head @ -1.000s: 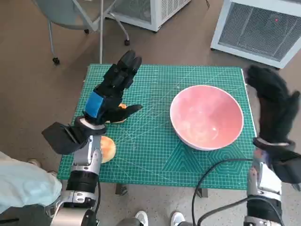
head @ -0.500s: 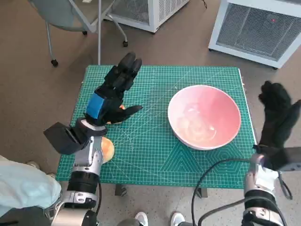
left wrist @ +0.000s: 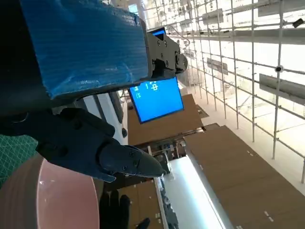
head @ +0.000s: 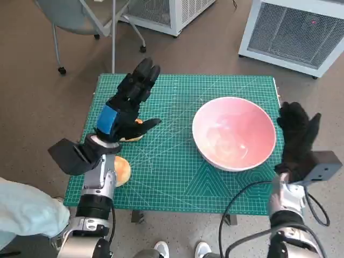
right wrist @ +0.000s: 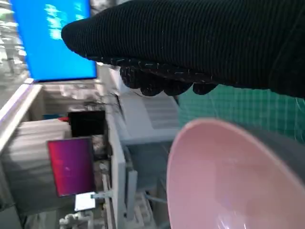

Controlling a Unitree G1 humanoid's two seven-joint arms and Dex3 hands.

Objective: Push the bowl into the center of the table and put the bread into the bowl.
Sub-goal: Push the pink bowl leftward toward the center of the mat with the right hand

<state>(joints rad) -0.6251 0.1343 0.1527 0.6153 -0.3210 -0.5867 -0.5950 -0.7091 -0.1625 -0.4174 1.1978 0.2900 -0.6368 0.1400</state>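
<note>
The pink bowl is sitting mouth-up on the right half of the green counter, with open mat stretching to its left. The right robot hand is hovering open at the counter's right edge, just beside the rim. The left robot hand is spreading open above one bread; another bread is lying near the left edge, its long axis unclear. The wrist views are showing the bowl.

- Pink bowl, glossy inside.
- Green worktop, pale grid lines.
- Golden-brown bread.
- Left hand black, blue tape.
- Right hand black knit.
</note>
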